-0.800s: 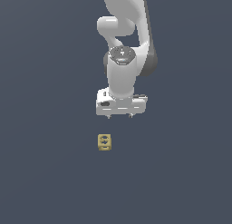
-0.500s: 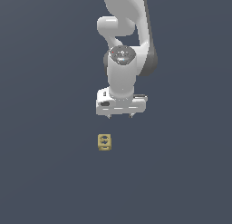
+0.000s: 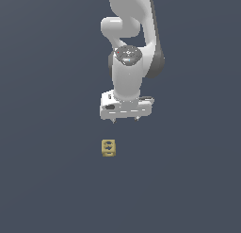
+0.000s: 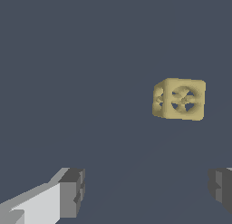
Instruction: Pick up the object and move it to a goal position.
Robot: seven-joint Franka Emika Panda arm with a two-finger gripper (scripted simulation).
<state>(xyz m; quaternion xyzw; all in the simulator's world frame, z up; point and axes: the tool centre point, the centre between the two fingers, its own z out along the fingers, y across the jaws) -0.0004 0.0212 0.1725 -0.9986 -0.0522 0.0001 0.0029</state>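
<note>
The object, a small mustard-yellow cube (image 3: 108, 147) with round holes in its faces, rests on the dark grey floor. It lies below and slightly toward the exterior view's left of my white gripper (image 3: 125, 120), a clear gap apart. The wrist view shows the cube (image 4: 179, 99) ahead of my two fingertips (image 4: 72, 192), which stand wide apart with nothing between them. The gripper is open.
The dark grey floor (image 3: 47, 180) spreads flat on all sides. My white arm (image 3: 129, 48) rises behind the gripper toward the top of the exterior view.
</note>
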